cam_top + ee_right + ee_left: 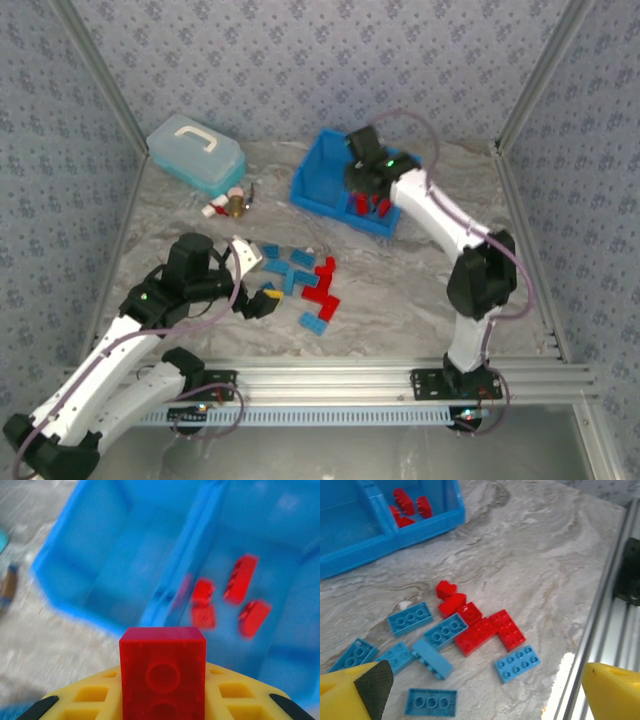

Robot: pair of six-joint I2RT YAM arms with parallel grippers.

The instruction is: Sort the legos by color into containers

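A red brick (162, 672) is clamped in the right gripper (162, 700). The blue compartment with red bricks (280, 555) lies ahead of the jaws, seemingly below. Release is required next. The left gripper (482, 692) is spread empty, with loose legos (455, 630) ahead.

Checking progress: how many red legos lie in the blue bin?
4, all in one compartment of the bin: a small one, another just nearer, a longer one farthest back, a tilted one rightmost. The held red brick may hide more.
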